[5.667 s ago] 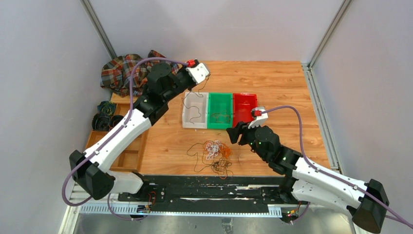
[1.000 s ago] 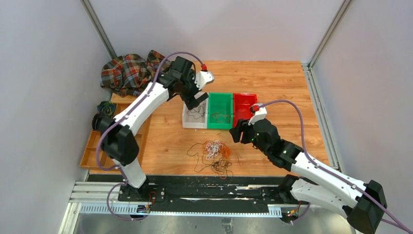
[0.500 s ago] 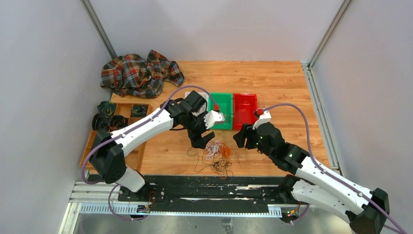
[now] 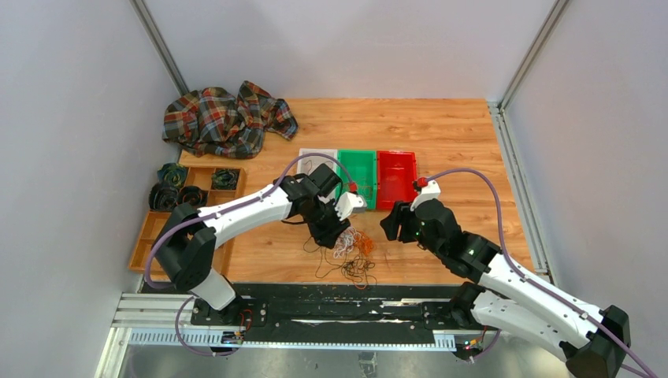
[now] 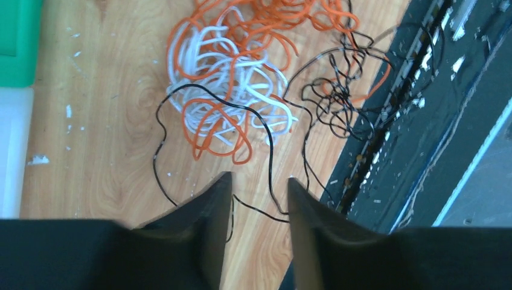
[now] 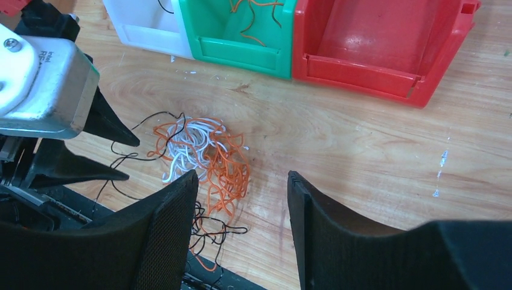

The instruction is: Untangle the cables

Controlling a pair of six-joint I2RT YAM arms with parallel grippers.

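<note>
The cables (image 4: 352, 247) lie as a loose tangle of orange, white and black wires on the wooden table near its front edge. My left gripper (image 4: 335, 234) is down at the tangle's left side. In the left wrist view its jaws (image 5: 258, 179) stand apart, just short of the cables (image 5: 232, 90), and one black strand crosses the gap on the table. My right gripper (image 6: 241, 176) hovers open to the right of the cables (image 6: 205, 151), holding nothing. In the top view that right gripper (image 4: 389, 225) sits a hand's width from the tangle.
White bin (image 6: 148, 24), green bin (image 6: 241, 33) and red bin (image 6: 386, 48) stand in a row behind the tangle; the green one holds orange wires. A plaid cloth (image 4: 220, 118) and a wooden tray (image 4: 150, 236) with dark coils are at the left. A black rail (image 4: 339, 303) borders the front.
My left arm swung from over the white bin down to the tangle's left side, and its jaws widened. The right gripper barely moved.
</note>
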